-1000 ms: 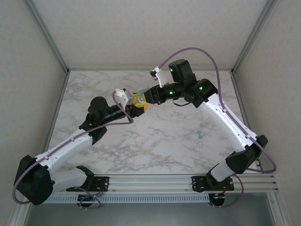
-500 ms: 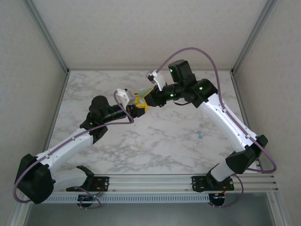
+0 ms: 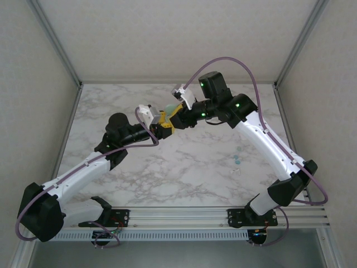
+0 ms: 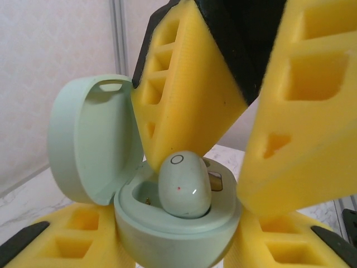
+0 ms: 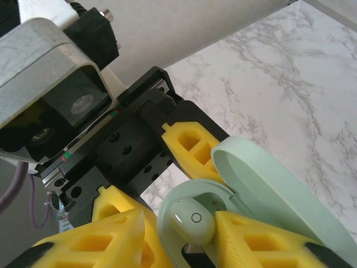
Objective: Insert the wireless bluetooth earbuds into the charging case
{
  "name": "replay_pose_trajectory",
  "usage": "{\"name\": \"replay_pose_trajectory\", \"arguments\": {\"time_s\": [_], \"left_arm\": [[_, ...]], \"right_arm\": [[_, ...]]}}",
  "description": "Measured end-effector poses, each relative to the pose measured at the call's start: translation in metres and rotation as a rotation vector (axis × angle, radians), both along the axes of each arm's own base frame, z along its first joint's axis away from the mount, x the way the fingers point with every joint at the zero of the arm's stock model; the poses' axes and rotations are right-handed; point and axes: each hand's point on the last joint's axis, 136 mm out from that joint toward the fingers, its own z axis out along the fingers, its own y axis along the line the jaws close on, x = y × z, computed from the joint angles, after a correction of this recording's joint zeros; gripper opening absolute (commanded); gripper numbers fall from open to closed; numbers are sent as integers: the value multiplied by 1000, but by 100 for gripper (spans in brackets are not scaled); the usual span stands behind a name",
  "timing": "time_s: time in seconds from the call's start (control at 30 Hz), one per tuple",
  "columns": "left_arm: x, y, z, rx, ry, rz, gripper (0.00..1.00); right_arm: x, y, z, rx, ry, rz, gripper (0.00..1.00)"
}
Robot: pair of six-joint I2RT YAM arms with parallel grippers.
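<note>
My left gripper [image 4: 173, 243] is shut on the charging case [image 4: 142, 220], a pale green-blue pebble held off the table with its lid [image 4: 92, 139] swung open. One earbud [image 4: 184, 187] sits in a well of the case, tilted, with its ringed end up. My right gripper [image 5: 181, 237] is open over the case. One yellow finger [image 5: 262, 243] stands against the earbud [image 5: 192, 220] and the other [image 5: 106, 243] stands apart from it. From above, both grippers [image 3: 159, 125] [image 3: 174, 116] meet at the case [image 3: 167, 109] near the table's far middle. A second tiny teal earbud [image 3: 236, 159] lies on the table at right.
The marble table [image 3: 184, 167] is bounded by a metal frame and pale walls. A faint teal speck [image 3: 238, 149] and a small white piece [image 3: 234, 170] lie near the loose earbud, beside the right arm's forearm.
My right gripper's jaws have spread apart from the earbud, which now rests in the case. The right wrist shifted slightly left over the case. The left arm stayed still.
</note>
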Motion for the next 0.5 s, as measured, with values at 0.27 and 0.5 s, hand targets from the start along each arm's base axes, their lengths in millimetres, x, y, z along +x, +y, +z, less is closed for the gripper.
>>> {"name": "replay_pose_trajectory", "arguments": {"time_s": [0.27, 0.5], "left_arm": [[4, 2, 1, -2, -7, 26, 24], [4, 2, 1, -2, -9, 28, 24]], "right_arm": [[-10, -8, 15, 64, -8, -31, 48], [-23, -22, 42, 140, -46, -67, 43]]}}
